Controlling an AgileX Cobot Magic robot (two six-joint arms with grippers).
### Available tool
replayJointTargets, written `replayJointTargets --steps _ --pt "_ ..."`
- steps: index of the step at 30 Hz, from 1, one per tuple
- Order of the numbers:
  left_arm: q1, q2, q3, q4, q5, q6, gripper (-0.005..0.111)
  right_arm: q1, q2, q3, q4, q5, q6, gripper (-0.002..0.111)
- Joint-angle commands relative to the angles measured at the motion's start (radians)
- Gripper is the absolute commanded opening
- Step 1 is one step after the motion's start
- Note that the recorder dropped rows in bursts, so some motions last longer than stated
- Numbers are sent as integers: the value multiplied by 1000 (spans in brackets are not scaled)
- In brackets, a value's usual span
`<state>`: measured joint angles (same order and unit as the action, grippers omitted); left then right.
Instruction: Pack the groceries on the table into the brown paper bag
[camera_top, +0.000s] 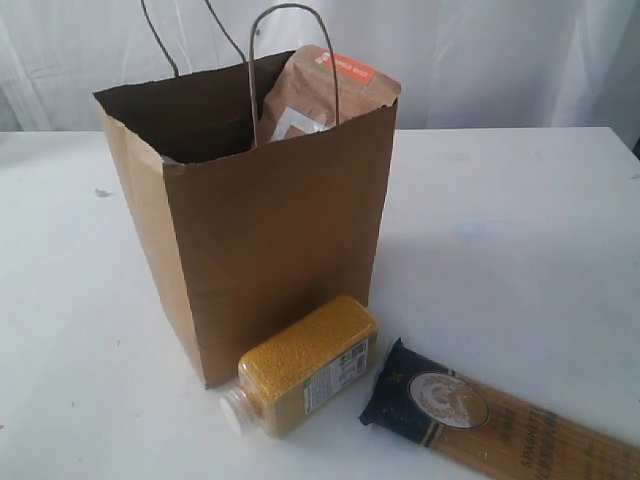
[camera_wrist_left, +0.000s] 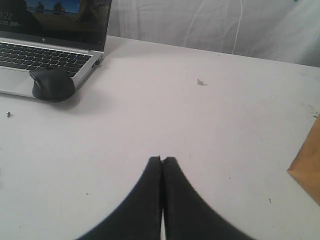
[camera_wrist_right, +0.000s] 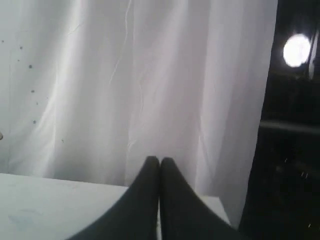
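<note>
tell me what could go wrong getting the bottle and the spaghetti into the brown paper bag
The clear plastic bottle of yellow grain lies on its side close against the base of the tall brown paper bag, so reaching for it could shove or tip the bag. The brown pouch with orange label pokes above the bag's rim; the long dark-ended spaghetti pack might snag on it going in.

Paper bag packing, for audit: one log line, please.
in brown paper bag: brown pouch | on table: yellow-grain bottle, spaghetti pack | left end effector: shut | right end effector: shut
</note>
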<state>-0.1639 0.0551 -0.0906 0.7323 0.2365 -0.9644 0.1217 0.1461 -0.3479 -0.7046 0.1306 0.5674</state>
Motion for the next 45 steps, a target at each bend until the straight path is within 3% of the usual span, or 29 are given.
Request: replayJointTargets --steps 1,4,8,10,16,35,40,45 --pt "2 -7 1 12 -4 0 0 -8 -87 98 295 17 -308 0" --pt "2 -7 1 12 -4 0 0 -32 -111 201 555 15 -529 0" --pt "2 -7 1 12 -4 0 0 -63 -145 348 628 -142 -538 0" --pt "2 -7 1 12 -6 0 0 -65 -146 348 660 -9 -538 0" --pt "2 -7 1 12 -3 0 0 -72 -146 348 631 184 -538 0" --pt "2 -7 1 12 -22 0 0 -72 -146 348 632 183 -538 0" --pt "2 -7 -3 16 -214 0 0 -72 -146 348 632 183 -538 0" --pt "2 -7 -18 3 -598 0 0 -72 -146 348 632 183 -538 0"
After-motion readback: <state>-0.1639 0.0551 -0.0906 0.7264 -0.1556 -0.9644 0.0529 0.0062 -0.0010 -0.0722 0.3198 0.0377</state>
